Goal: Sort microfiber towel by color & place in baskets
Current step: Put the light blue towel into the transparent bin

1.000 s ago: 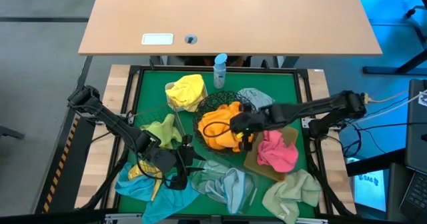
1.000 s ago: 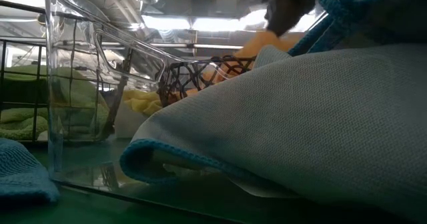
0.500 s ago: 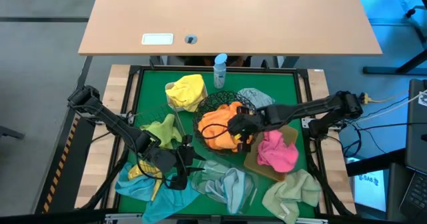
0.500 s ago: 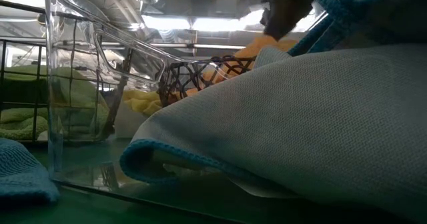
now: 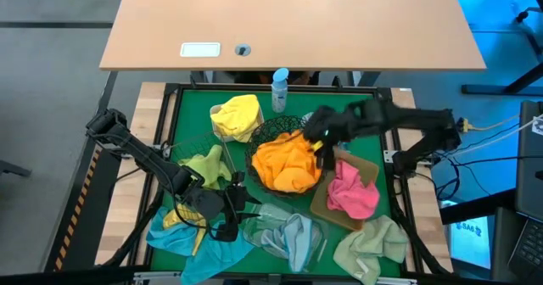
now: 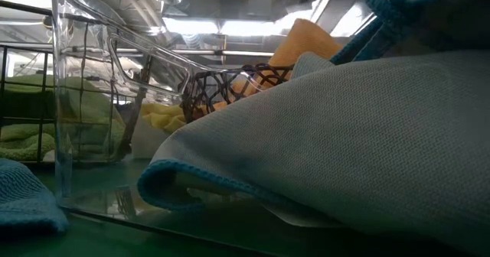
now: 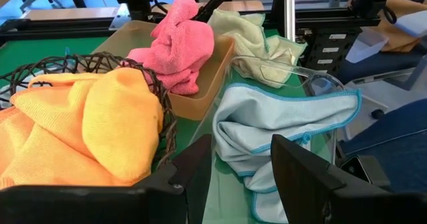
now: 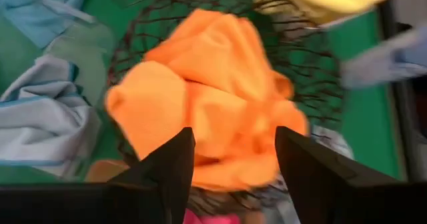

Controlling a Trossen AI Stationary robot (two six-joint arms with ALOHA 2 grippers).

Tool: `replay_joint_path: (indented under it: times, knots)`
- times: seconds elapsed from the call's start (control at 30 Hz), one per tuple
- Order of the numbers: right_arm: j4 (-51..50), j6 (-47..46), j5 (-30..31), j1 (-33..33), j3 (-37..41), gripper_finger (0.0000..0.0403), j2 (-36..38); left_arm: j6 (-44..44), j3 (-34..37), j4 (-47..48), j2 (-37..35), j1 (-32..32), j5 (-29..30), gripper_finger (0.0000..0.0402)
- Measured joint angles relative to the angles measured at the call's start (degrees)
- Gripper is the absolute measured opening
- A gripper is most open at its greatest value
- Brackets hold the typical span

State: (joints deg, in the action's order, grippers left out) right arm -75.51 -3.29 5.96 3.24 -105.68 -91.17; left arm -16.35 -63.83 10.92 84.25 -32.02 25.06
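Nearest the front edge of the surface, a pale green towel [image 5: 371, 247] and light blue towels [image 5: 284, 234] lie loose on the green mat [image 5: 356, 107], the blue ones partly in the clear plastic tray [image 7: 313, 84]. Just there the left tool [image 5: 227, 210] hovers well above the mat, its fingers spread and holding nothing. Behind it, the pink towel [image 5: 349, 192] sits in the tan tray [image 5: 322, 207], and the orange towels [image 5: 288, 162] fill the round black wire bowl [image 5: 280, 125]. The right tool [image 5: 322, 141] hangs over the bowl's right rim, fingers spread and empty. Farther back lie a yellow towel [image 5: 239, 114] and a spray bottle [image 5: 280, 83].

The orange heap stands above the rim, so I judge a passing finger could snag a fold and drag it out. The loose blue cloth overhanging the tray could likewise slide off.

The low view shows the orange pile rising above the wire; the high view flattens that. The right wrist view is motion-blurred, but still shows the spread.
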Motion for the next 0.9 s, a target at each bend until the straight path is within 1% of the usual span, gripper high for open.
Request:
replay_joint_path:
  times: [0.1, 0.17, 0.3, 0.37, 0.57, 0.7, 0.77, 0.9]
  knots:
    - [-2.46, 3.74, -0.09, -4.08, -2.72, 0.0206, 0.27, 0.0, 0.0, -0.02, 0.0, 0.01, 0.15, 0.0147]
    - [-2.42, 5.72, -2.0, -7.61, -2.56, 0.0203, 0.65, -0.01, 0.0, 0.0, 0.0, -0.01, 1.0, 0.0147]
    - [-2.67, 8.81, -8.26, -16.74, -0.3, 0.0196, 0.8, 0.0, 0.0, -0.02, 0.0, -0.01, 2.36, 0.0147]
    - [-1.88, 10.05, -9.68, -21.39, 2.03, 0.0194, 0.8, -0.02, 0.0, -0.02, 0.0, -0.01, 2.71, 0.0147]
    - [-0.7, 11.1, -10.08, -34.64, 12.57, 0.0193, 0.8, -0.01, -0.01, -0.24, 0.0, 0.01, 2.99, 0.0147]
    - [-0.16, 11.1, -10.21, -42.07, 21.37, 0.0193, 0.78, -0.01, -0.02, -0.28, 0.0, 0.01, 4.76, 0.0147]
    - [1.43, 11.13, -11.96, -45.01, 25.85, 0.0193, 0.78, -0.01, -0.02, -0.28, 0.0, 0.01, 5.57, 0.0147]
    - [6.18, 12.37, -17.47, -49.28, 34.68, 0.0193, 0.75, -0.01, -0.02, -0.32, 0.0, 0.01, 5.92, 0.0147]
